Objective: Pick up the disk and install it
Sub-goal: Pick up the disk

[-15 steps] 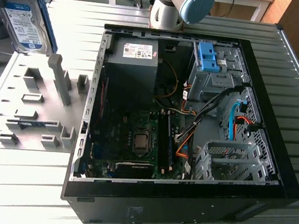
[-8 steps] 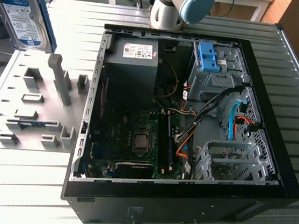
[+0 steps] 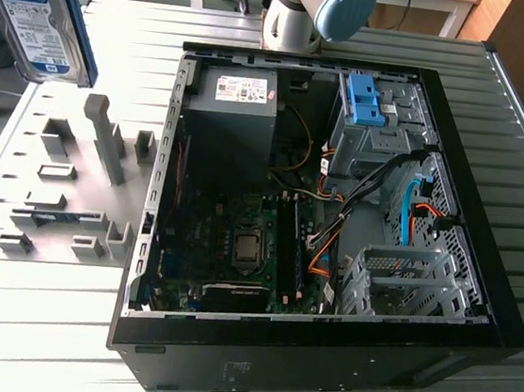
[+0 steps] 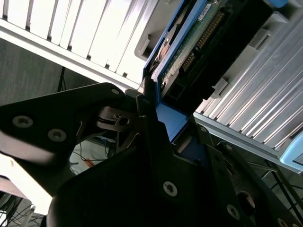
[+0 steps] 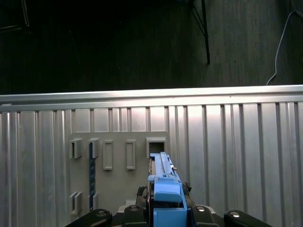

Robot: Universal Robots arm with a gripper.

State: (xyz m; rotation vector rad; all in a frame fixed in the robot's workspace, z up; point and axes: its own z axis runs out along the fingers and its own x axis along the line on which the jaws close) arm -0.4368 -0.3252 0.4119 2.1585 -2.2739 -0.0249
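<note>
The disk [image 3: 35, 14], a silver hard drive with a blue-and-white label and blue rails, hangs in the air at the exterior view's upper left, above the grey holder plate [image 3: 63, 192]. In the first wrist view my gripper [image 5: 165, 210] is shut on the disk [image 5: 163, 182], seen edge-on with its blue rail toward the camera, over the plate's slots [image 5: 113, 156]. The second wrist view shows the disk's [image 4: 199, 47] circuit-board side and blue rail clamped between the black fingers [image 4: 149, 111].
An open computer case [image 3: 317, 212] lies on the slatted metal table [image 3: 29, 330]. Inside are a grey power-supply box [image 3: 236, 94], a metal drive cage with a blue bracket [image 3: 366, 99], the motherboard and loose cables. The arm's base [image 3: 307, 12] stands behind the case.
</note>
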